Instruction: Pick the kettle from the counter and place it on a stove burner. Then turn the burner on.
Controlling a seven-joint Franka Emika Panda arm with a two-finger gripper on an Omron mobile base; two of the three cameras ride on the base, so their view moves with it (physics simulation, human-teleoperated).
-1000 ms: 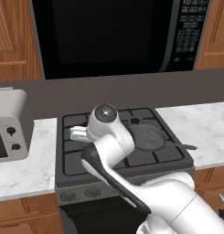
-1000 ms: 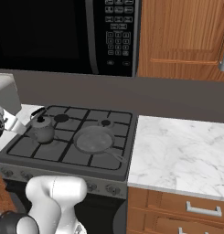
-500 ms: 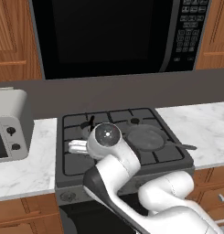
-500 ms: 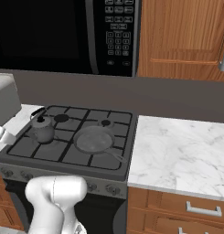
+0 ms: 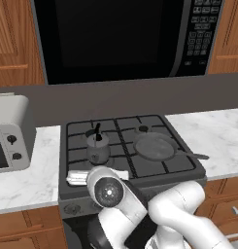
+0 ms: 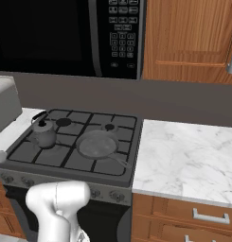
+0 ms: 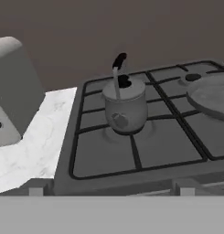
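Your arm is folded low in front of the stove (image 5: 188,168): in the left base view its white links curl up from the lower right, and the round wrist joint sits just below the stove's front edge. The pincer (image 5: 76,178) points forward from that joint, over the stove's front edge toward the kettle, its wide pale housing lying roughly level. You cannot make out the gap between the fingers from these views, but the pincer stands spread wide and holds nothing.

The kettle (image 7: 125,106) stands upright on the stove's front left burner (image 7: 150,130), resting on the dark grates, apart from the pincer. In the hand view its black arched handle rises above the lid and leans toward the back wall; the spout's direction is hard to tell. In the right base view the kettle (image 6: 44,133) sits left of the grey pan (image 6: 97,144), near it but not touching. The pan's thin handle points toward the stove's front right corner. The marble counter (image 6: 193,160) lies right of the stove, and a grey toaster oven (image 5: 8,133) stands on the counter to the stove's left
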